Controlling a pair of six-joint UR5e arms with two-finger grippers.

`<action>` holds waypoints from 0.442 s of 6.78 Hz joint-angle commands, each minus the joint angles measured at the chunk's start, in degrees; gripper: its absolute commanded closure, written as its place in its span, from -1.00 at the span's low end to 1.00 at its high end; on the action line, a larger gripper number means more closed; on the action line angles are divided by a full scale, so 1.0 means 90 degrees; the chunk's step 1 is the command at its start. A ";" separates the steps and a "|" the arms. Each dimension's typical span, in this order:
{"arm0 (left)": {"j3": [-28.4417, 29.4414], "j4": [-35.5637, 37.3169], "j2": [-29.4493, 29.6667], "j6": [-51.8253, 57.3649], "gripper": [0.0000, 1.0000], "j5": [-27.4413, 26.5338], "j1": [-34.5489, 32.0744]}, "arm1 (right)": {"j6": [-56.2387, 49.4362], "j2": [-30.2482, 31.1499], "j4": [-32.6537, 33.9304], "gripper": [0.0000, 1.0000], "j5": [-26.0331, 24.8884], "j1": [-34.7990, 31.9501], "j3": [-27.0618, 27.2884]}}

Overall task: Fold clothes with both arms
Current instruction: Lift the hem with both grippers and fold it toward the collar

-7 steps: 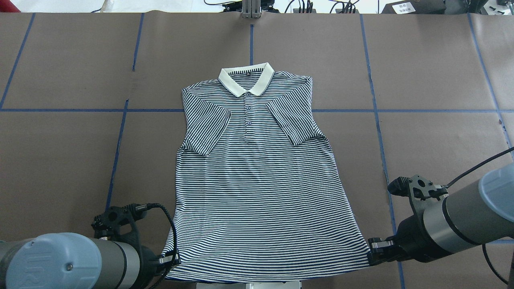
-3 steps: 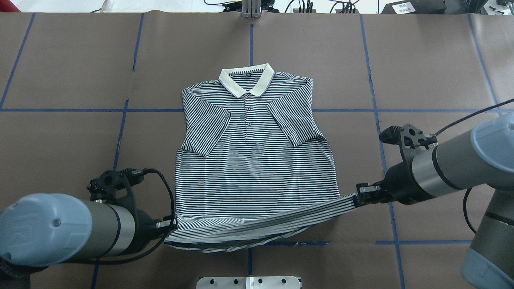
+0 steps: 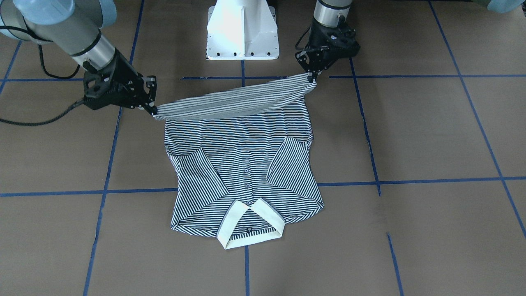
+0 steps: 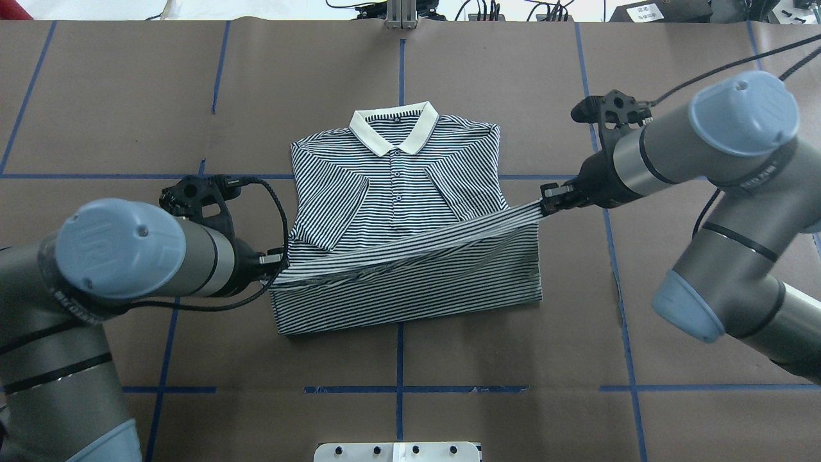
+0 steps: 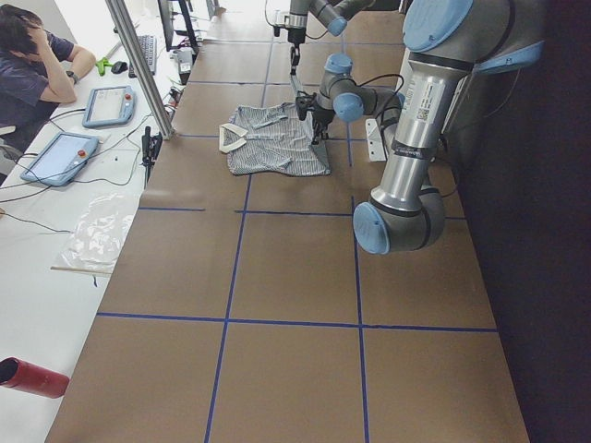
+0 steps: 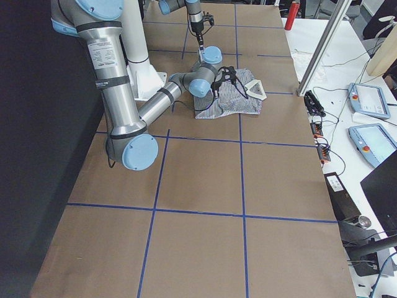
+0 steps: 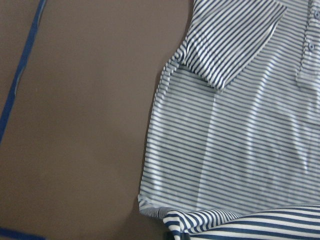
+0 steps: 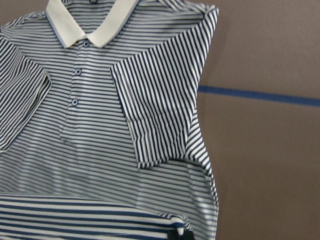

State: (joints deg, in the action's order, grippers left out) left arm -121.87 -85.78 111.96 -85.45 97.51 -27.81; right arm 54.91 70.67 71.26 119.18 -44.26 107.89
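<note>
Aloft, left gripper (image 4: 278, 260) and right gripper (image 4: 546, 203) tight on polo shirt (image 4: 394, 192); white pedestal (image 3: 242, 31) nearby.

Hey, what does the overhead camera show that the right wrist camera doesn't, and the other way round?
Only the overhead view shows both arms at work. The left gripper and the right gripper each pinch a corner of the hem of the polo shirt, and the hem is stretched between them above the shirt's lower half. Only the right wrist view gives a close look at the three placket buttons. Both show the cream collar, the folded-in sleeve and the brown table with blue tape.
</note>
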 commanded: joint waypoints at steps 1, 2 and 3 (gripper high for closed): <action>0.1162 -0.1204 0.0322 0.0246 1.00 0.0005 -0.0755 | -0.0281 -0.1197 -0.0056 1.00 -0.0478 -0.0257 -0.1589; 0.2125 -0.1927 0.0653 0.0237 1.00 -0.0014 -0.1048 | -0.0349 -0.1570 -0.0066 1.00 -0.0488 -0.0413 -0.2206; 0.3072 -0.2707 0.0820 0.0256 1.00 -0.0014 -0.1273 | -0.0446 -0.1989 -0.0066 1.00 -0.0488 -0.0502 -0.2899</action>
State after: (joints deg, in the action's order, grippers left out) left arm -103.72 -102.32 117.18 -83.32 97.43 -36.60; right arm 51.81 57.22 70.73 114.97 -47.61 88.99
